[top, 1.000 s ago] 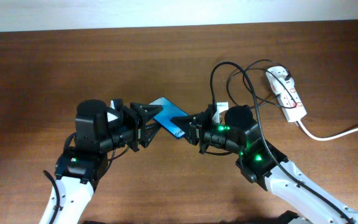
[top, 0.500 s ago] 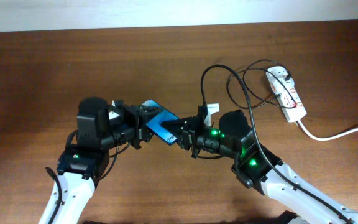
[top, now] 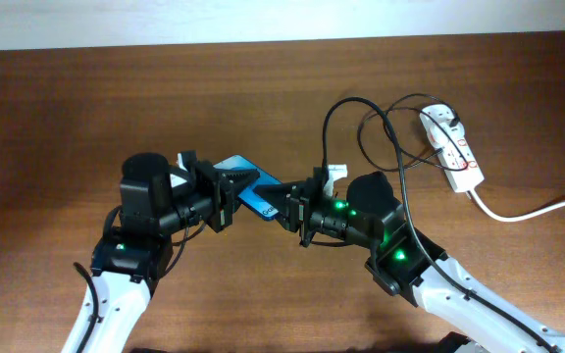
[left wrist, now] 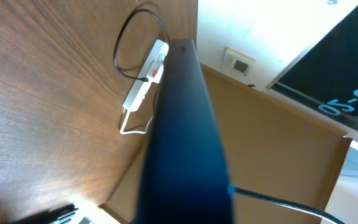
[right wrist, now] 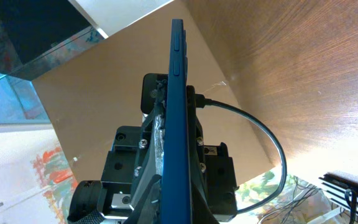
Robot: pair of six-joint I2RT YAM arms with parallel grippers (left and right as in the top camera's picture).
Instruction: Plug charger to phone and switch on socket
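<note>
The phone, its screen glowing blue, is held above the table between my two grippers. My left gripper is shut on its left end, and my right gripper is shut on its right end. In the left wrist view the phone shows edge-on as a dark blue slab. It stands just as narrow in the right wrist view, with black gripper parts on both sides. The charger's black cable loops from beside my right gripper to the white socket at the far right. Its connector tip is hidden.
The socket's thick white cord runs off the right edge. The socket with the cable loop also shows far off in the left wrist view. Bare brown wood lies at the left and back of the table.
My left gripper has closed onto the phone's left end. The phone and my right gripper have shifted left towards my left arm, but the cable loop by the socket has stayed put.
</note>
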